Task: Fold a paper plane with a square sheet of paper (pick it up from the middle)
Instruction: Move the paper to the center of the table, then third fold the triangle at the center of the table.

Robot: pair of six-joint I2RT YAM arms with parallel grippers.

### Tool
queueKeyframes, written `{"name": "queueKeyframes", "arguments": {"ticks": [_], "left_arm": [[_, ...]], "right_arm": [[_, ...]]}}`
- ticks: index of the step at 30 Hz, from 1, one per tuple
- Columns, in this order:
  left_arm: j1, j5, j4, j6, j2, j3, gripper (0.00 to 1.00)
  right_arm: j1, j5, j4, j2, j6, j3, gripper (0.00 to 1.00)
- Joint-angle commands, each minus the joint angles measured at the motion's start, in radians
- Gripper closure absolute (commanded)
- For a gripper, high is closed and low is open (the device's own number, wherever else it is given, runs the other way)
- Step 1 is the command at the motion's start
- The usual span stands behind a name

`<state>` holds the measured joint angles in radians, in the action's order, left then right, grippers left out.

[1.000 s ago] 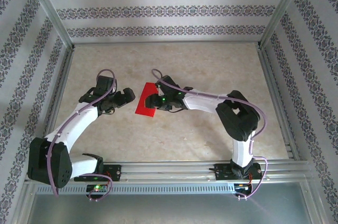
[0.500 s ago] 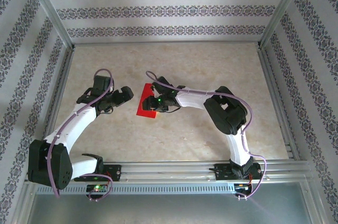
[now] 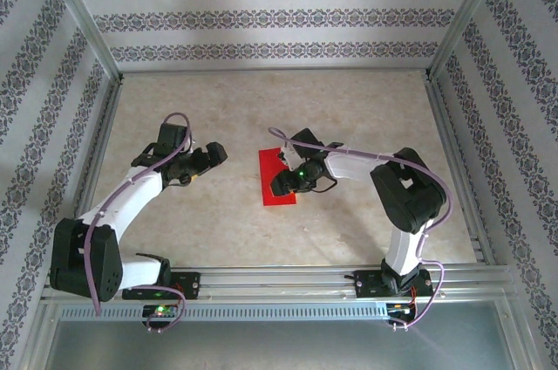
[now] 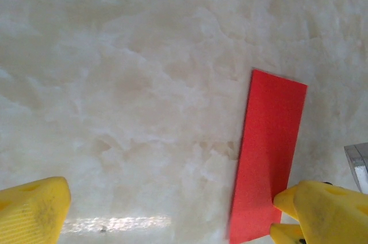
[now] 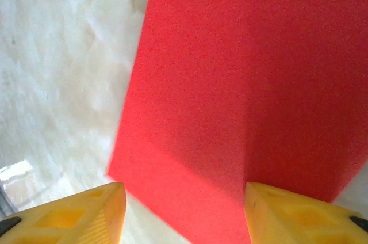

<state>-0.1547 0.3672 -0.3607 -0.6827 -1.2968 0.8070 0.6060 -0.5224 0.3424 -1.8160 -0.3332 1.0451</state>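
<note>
Left gripper (image 4: 172,198): jaws wide, nothing in them, near the paper but apart from it. Right gripper (image 5: 184,192): jaws about half apart, hovering over the square sheet of paper (image 3: 268,174), not gripping. Sheet lies flat mid bench (image 3: 366,117) and shows as a narrow rectangle, likely folded. Judged light, limp, easily creased, and likely to slide on the smooth top. Best pinched mid long edge. No readable writing anywhere.

One red paper sheet (image 3: 268,180), two claws (image 3: 212,155) (image 3: 281,184)
</note>
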Motion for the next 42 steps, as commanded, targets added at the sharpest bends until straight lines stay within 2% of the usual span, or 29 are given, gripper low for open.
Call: {"name": "queueKeyframes", "arguments": {"ticks": [1, 5, 9, 12, 18, 21, 24, 29, 42], "left_arm": [[0.009, 0.107, 0.074, -0.037, -0.035, -0.008, 0.00], [-0.027, 0.174, 0.131, -0.090, -0.061, -0.030, 0.00], [-0.091, 0.208, 0.170, -0.138, -0.096, -0.045, 0.00], [-0.139, 0.220, 0.210, -0.163, -0.122, -0.054, 0.00], [-0.216, 0.225, 0.273, -0.216, -0.179, -0.058, 0.01], [-0.240, 0.232, 0.322, -0.246, -0.197, -0.068, 0.02], [-0.252, 0.242, 0.349, -0.266, -0.214, -0.075, 0.04], [-0.269, 0.262, 0.390, -0.307, -0.235, -0.090, 0.10], [-0.324, 0.277, 0.403, -0.402, -0.343, -0.060, 0.41]], "right_arm": [[0.003, 0.028, -0.040, 0.113, -0.051, -0.030, 0.43], [0.017, 0.191, -0.133, 0.192, -0.288, -0.078, 0.43], [0.030, 0.255, -0.192, 0.193, -0.424, -0.112, 0.43], [0.020, 0.276, -0.196, 0.153, -0.457, -0.107, 0.44], [0.000, 0.203, -0.249, 0.070, -0.467, -0.081, 0.45], [0.000, 0.163, -0.288, 0.047, -0.465, -0.079, 0.47], [-0.007, 0.178, -0.282, 0.028, -0.469, -0.085, 0.48], [-0.025, 0.198, -0.275, -0.003, -0.486, -0.118, 0.48], [-0.040, 0.165, -0.290, -0.028, -0.520, -0.178, 0.48]]}}
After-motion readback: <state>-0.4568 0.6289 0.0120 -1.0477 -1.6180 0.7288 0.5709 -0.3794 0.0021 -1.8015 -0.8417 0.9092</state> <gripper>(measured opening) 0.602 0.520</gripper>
